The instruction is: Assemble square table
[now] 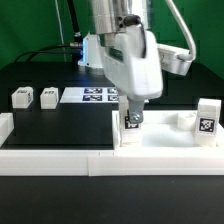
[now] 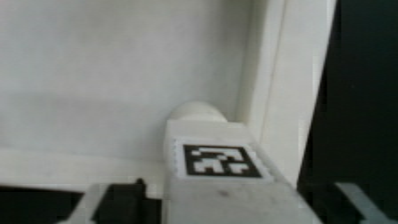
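Observation:
The white square table top [image 1: 165, 137] lies at the exterior view's right, near the front. A short white leg [image 1: 133, 122] with a black-and-white tag stands upright in its corner at the exterior view's left. My gripper [image 1: 133, 116] is down over that leg. In the wrist view the leg [image 2: 217, 160] sits between my fingers [image 2: 125, 200], against the top's raised rim [image 2: 267, 70]. My gripper [image 2: 240, 203] is closed on the leg. A second tagged leg [image 1: 207, 119] stands at the top's other corner.
Two more tagged legs [image 1: 20, 97] [image 1: 48, 96] lie on the black table at the exterior view's left. The marker board [image 1: 97, 96] lies flat behind my arm. A long white border rail [image 1: 60, 160] runs along the front edge.

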Motion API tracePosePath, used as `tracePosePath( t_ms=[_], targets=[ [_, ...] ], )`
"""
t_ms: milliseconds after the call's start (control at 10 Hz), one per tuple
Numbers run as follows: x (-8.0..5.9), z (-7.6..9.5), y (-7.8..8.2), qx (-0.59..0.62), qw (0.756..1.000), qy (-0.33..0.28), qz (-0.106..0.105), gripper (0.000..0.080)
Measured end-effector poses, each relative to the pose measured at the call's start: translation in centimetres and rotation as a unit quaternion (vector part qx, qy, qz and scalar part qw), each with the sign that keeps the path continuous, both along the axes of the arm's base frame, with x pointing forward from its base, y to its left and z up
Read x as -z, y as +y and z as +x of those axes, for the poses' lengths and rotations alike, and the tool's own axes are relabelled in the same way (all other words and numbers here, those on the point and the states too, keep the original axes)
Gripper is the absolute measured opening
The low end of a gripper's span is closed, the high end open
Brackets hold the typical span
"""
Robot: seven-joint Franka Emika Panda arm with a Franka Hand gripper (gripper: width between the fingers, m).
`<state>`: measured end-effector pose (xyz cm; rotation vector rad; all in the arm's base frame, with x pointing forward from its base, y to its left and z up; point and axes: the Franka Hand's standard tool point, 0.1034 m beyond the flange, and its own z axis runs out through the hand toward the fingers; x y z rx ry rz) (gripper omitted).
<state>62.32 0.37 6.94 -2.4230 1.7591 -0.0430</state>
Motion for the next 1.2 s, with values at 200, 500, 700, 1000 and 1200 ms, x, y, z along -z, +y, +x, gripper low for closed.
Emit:
tracePosePath(
  t_ms=[200, 500, 700, 1000, 1200],
  targets=[
    [-0.02, 0.02, 0.11, -0.165, 0.986, -0.016, -0.021, 0.0628],
    [0.11, -0.02, -0.06, -0.248, 0.968, -0.024, -0.031, 0.0648],
    [-0.12, 0.28, 0.23, -0.442, 0.894, -0.035, -0.064, 0.0649],
    [-0.27, 0.65, 0.39, -0.505, 0.859, -0.047, -0.076, 0.0533],
    [-0.28, 0.65, 0.24, -0.502, 0.860, -0.046, -0.077, 0.0397]
  ],
)
